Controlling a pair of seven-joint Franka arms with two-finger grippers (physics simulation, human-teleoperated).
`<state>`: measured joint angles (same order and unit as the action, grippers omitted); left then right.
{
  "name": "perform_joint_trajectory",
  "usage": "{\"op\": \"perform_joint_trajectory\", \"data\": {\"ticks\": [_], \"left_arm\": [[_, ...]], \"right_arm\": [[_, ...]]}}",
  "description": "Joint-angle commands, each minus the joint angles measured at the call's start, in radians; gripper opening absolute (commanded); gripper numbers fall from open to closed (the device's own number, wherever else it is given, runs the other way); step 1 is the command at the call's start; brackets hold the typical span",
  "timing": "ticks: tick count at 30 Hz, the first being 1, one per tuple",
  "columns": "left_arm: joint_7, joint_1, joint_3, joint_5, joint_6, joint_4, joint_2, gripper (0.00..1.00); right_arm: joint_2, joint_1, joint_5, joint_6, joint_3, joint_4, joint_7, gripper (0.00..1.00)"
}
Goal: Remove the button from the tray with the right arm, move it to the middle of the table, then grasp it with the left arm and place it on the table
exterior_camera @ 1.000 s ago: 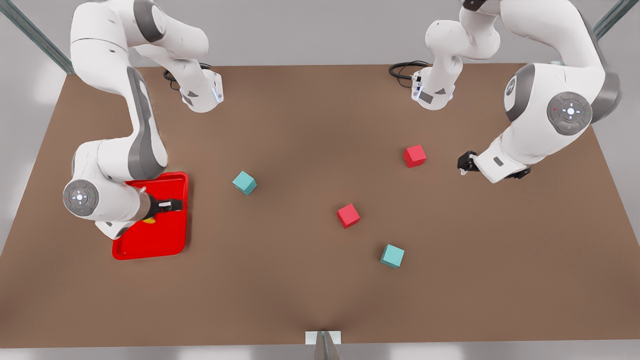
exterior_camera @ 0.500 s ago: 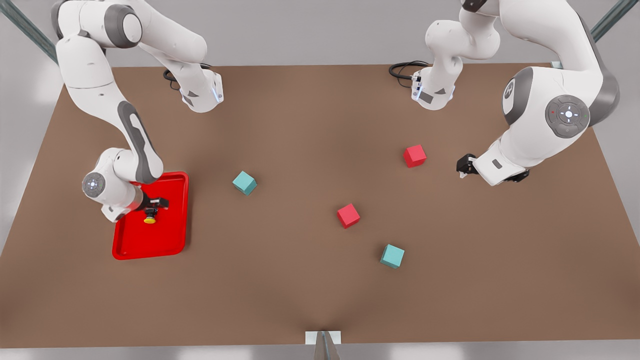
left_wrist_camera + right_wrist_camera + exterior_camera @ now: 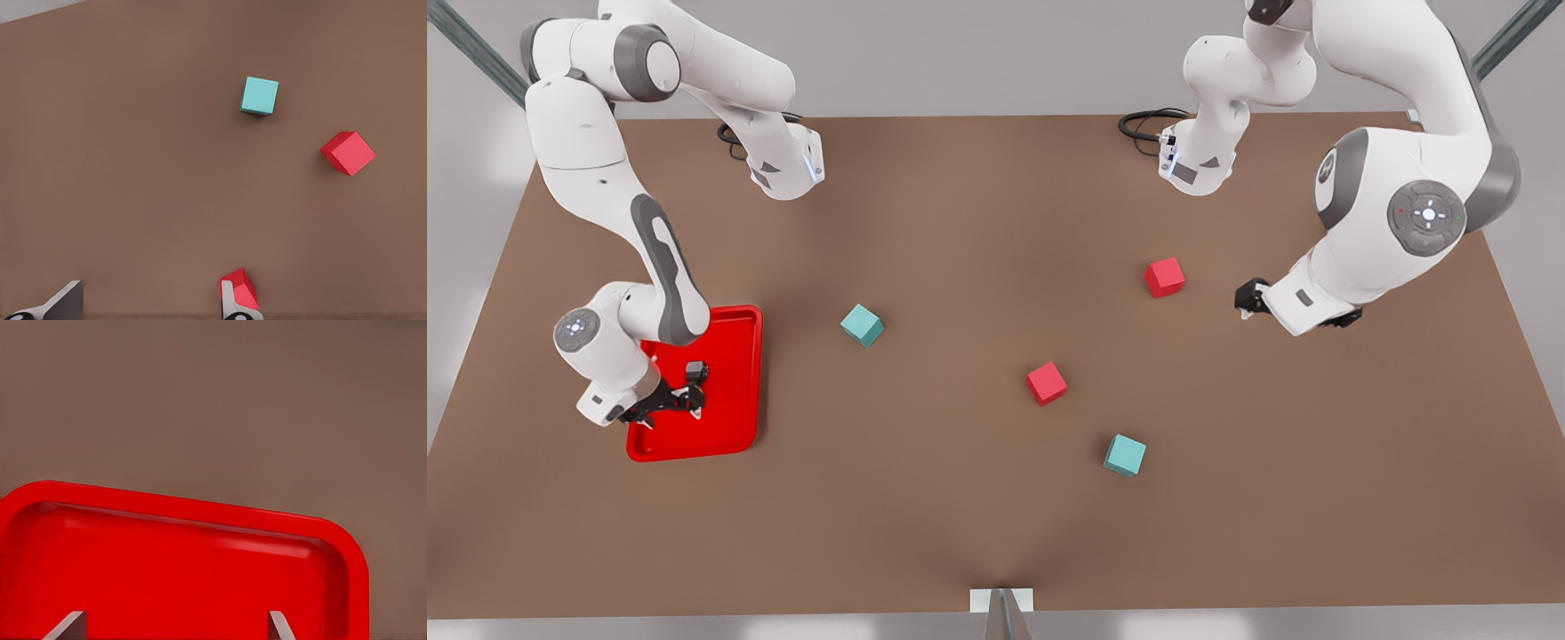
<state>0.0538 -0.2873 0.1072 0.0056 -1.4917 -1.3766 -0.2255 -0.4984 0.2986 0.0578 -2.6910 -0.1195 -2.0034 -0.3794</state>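
Front view: right gripper [image 3: 691, 389] is hovering low over the tray [image 3: 729, 427], fingers spread; the button is lying hidden beneath it. Left gripper [image 3: 1243, 300] is waiting near a red cube [image 3: 1165, 276]. Left wrist view: fingers [image 3: 235, 301] standing apart. Right wrist view: fingertips [image 3: 280, 627] are framing tray floor [image 3: 167, 580].

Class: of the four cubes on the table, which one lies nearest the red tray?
The teal cube just off the tray, toward the front view's right; the other teal and both red cubes lie farther across.
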Motion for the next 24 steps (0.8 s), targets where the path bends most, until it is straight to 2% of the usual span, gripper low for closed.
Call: {"op": "perform_joint_trajectory", "data": {"ticks": [1,5,8,10,12,17,21,24], "left_arm": [[0.003,0.000,0.000,0.001,0.001,0.001,-0.003,1.00],[0.003,-0.001,0.000,0.001,-0.001,0.001,-0.009,1.00],[0.003,-0.001,0.000,0.001,0.001,0.001,-0.009,1.00],[0.003,-0.001,0.000,0.001,0.002,0.001,-0.009,1.00],[0.003,-0.001,0.000,0.001,0.002,-0.001,-0.009,1.00],[0.003,-0.001,0.000,0.001,0.002,-0.001,-0.009,1.00],[0.003,-0.001,0.000,0.001,0.004,-0.001,-0.009,1.00],[0.003,-0.001,0.000,0.001,0.004,-0.001,-0.009,1.00]], "right_arm": [[-0.003,-0.001,-0.003,0.086,0.000,0.005,-0.088,1.00],[-0.009,-0.001,-0.003,0.094,0.000,0.005,-0.087,1.00],[0.004,0.008,-0.001,0.220,0.000,-0.015,-0.084,1.00],[0.041,0.013,0.001,0.255,0.000,-0.063,-0.076,1.00],[0.112,0.011,0.001,0.375,0.000,-0.089,-0.035,1.00],[0.215,0.010,0.005,0.372,0.000,-0.233,0.050,1.00],[0.205,0.010,0.008,0.318,0.001,-0.233,0.138,1.00],[0.135,0.004,0.017,0.281,0.001,-0.178,0.254,1.00]]}}
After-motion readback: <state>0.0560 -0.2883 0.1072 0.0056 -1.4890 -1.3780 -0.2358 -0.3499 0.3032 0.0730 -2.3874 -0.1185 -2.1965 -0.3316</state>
